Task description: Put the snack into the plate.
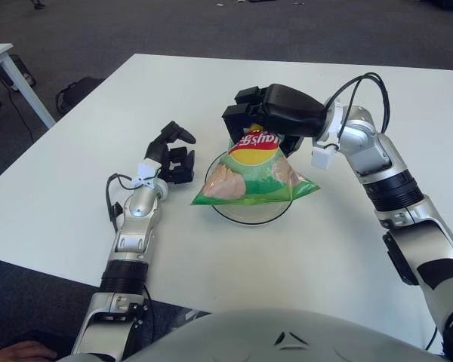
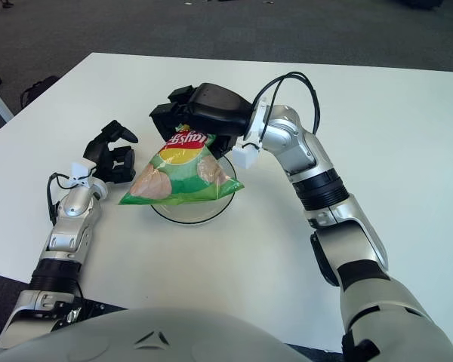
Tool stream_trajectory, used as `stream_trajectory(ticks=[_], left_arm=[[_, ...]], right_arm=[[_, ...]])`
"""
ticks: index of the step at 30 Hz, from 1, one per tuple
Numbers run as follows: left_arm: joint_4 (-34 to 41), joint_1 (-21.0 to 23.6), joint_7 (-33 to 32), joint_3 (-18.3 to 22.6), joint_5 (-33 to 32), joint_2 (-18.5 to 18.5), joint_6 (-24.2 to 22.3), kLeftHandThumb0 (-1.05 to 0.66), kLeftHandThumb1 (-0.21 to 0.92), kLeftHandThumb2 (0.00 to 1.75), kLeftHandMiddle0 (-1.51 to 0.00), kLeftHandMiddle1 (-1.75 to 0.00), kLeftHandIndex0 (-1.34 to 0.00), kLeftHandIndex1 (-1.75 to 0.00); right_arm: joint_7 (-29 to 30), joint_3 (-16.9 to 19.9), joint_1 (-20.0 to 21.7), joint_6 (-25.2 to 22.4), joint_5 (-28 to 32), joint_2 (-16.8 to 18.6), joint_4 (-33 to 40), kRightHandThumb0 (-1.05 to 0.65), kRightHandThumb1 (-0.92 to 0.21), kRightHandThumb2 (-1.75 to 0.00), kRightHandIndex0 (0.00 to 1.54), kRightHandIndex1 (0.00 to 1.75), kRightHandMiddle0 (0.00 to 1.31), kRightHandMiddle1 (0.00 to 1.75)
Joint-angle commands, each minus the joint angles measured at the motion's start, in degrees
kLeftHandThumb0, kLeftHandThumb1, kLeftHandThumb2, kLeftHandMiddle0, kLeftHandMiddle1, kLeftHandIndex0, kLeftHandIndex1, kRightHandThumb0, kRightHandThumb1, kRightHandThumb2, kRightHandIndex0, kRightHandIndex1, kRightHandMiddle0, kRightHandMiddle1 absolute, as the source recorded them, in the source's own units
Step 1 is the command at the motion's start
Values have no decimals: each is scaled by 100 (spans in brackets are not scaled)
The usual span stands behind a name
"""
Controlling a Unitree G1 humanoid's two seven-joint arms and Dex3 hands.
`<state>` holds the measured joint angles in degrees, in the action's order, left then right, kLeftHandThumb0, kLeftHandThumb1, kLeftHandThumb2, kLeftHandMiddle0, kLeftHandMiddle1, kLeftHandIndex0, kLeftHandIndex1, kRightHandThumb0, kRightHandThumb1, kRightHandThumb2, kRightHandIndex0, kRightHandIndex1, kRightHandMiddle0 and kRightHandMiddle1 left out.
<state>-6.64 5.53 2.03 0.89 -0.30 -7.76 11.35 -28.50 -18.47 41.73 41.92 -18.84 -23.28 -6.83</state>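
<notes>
Left eye view: at the frame's centre, a green snack bag [image 1: 253,175] with a red and yellow logo and pictured chips is held by its top edge, pinched by the fingers of the right hand [image 1: 268,117]. The puffed bag hangs tilted over the clear glass plate [image 1: 275,216] on the white table [image 1: 211,83]. The left hand [image 1: 174,154] is seen left of the plate, fingers loosely curled, nothing being held.

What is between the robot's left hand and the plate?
Only bare white table lies between the idle left hand and the plate; the left eye view shows it. The right hand holds the chip bag.
</notes>
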Motion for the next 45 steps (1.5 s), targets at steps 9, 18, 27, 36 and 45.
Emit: stream_trajectory(ticks=[9,18,27,36,45], left_arm=[[-493,-522,-96,-113,117,276,136,-45,42,119,-122,-175,-53,-175],[-634,-471,-75,-95,91,277,297,-45,42,119,-123,-175,-53,-175],[-834,-420,-16,-79,36,274,580,-45,41,119,-123,-175,-53,-175],[-835,-421,-59,-88,105,250,516,-45,42,119,-123,-175,-53,-175],[-822,-416,-59,-90,136,228,465,-45,42,119,-124,-175,-53,-175]], right_arm=[[-1199,-216,104,-767,1067,-166,-20,-30,-24,-113,7,129,2,134],[-2232,-333,381,-762,1369,-424,-130,-48,-27,-105,0,62,0,92],[-3136,-495,866,-288,1730,-454,-979,-66,-38,-89,0,6,0,46],[-3996,-446,1361,-508,2046,-393,-1810,-68,-36,-81,0,0,0,9],[-4567,-302,1729,-945,2276,-323,-2265,-83,-46,-66,0,0,0,0]])
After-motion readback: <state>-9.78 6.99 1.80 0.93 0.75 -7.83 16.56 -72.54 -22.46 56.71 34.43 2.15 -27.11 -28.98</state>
